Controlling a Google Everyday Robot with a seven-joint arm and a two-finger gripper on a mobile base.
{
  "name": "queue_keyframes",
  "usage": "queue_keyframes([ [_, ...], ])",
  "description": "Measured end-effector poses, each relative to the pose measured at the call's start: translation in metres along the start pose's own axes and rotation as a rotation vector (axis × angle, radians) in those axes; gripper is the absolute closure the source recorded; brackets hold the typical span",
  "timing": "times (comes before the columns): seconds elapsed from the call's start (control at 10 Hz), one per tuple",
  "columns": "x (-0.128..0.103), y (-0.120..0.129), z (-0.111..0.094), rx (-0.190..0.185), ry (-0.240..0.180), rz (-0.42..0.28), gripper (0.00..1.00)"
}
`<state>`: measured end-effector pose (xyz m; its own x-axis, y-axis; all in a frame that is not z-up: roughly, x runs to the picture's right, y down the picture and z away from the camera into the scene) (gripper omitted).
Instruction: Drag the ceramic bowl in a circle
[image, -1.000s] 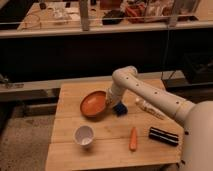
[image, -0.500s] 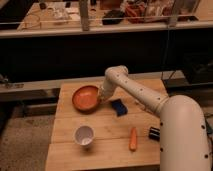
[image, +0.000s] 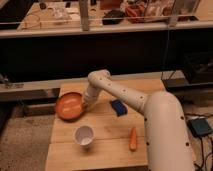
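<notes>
The ceramic bowl (image: 69, 106) is wide, shallow and orange-red. It sits near the left edge of the wooden table (image: 105, 125). My white arm reaches down from the right. The gripper (image: 86, 104) is at the bowl's right rim, touching it. A small white cup (image: 84, 135) stands in front of the bowl, apart from it.
A blue object (image: 119, 107) lies to the right of the gripper, beside the arm. An orange carrot (image: 133, 139) lies near the front right. A dark counter with railing runs behind the table. The floor drops off at the table's left edge.
The bowl has moved left across the table, toward the left edge, with the gripper at its right rim. The arm has swung left with it.
</notes>
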<state>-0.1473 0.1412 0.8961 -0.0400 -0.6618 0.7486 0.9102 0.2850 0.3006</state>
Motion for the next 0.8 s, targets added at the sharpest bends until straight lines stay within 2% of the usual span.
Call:
queue_keyframes([
  [0.2, -0.030, -0.015, 0.002, 0.009, -0.032, -0.087, 1.00],
  [0.4, -0.044, -0.012, -0.005, -0.007, -0.034, -0.117, 1.00],
  [0.5, -0.051, -0.002, -0.008, -0.028, -0.037, -0.121, 1.00],
  [0.7, -0.057, 0.029, -0.016, -0.058, -0.028, -0.078, 1.00],
  [0.8, -0.060, 0.058, -0.026, -0.078, -0.011, -0.028, 1.00],
])
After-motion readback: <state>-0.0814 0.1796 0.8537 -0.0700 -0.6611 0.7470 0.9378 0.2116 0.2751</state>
